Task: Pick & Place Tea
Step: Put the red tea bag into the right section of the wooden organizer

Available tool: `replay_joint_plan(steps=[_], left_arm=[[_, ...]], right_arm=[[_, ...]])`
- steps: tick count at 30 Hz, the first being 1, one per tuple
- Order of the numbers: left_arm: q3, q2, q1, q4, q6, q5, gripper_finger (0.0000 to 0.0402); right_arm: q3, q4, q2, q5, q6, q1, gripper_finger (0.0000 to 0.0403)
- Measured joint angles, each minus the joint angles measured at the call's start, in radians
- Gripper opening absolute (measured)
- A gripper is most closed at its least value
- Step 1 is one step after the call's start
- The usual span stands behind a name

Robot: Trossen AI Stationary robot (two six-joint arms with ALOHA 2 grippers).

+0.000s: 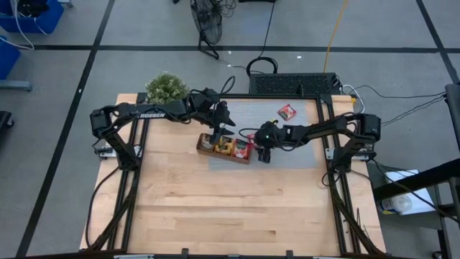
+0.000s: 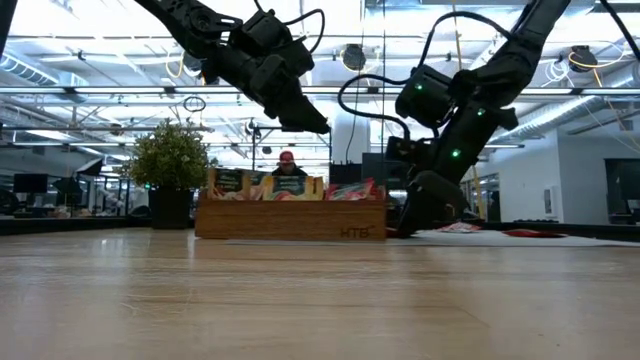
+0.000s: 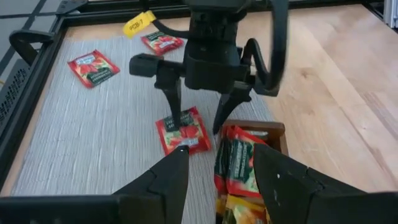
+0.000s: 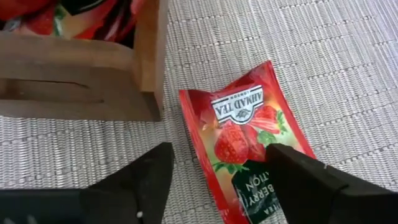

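1. The right claw [image 3: 198, 127] stands low over the grey mat [image 3: 93, 137], its fingers spread to either side of a red strawberry tea sachet [image 4: 252, 143] and gripping nothing.
2. That sachet lies flat on the mat just beside the end wall of the wooden tray [image 4: 146, 62], apart from it.
3. The left claw [image 1: 221, 121] hangs above the tray's far side, fingers spread and empty.
4. The tray [image 1: 205, 146] sits at the mat's near edge on the table [image 1: 215, 208]; red, orange and dark green sachets [image 3: 236, 165] stand packed in its compartments.
5. Two more red sachets [image 3: 93, 67] lie flat on the mat farther off, well apart from the tray.
6. A small potted plant [image 1: 167, 88] stands at the table's far left corner.
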Motion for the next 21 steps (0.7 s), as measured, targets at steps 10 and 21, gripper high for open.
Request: replay_joint_plan(steps=[10, 21], left_arm=[[0.000, 0.000, -0.001, -0.020, 0.002, 0.003, 0.0182], [0.000, 0.000, -0.001, -0.021, -0.001, 0.004, 0.0182]], right_arm=[[-0.002, -0.003, 0.005, -0.014, 0.034, 0.017, 0.0080], [-0.007, 0.028, -0.019, 0.074, 0.010, 0.063, 0.0000]])
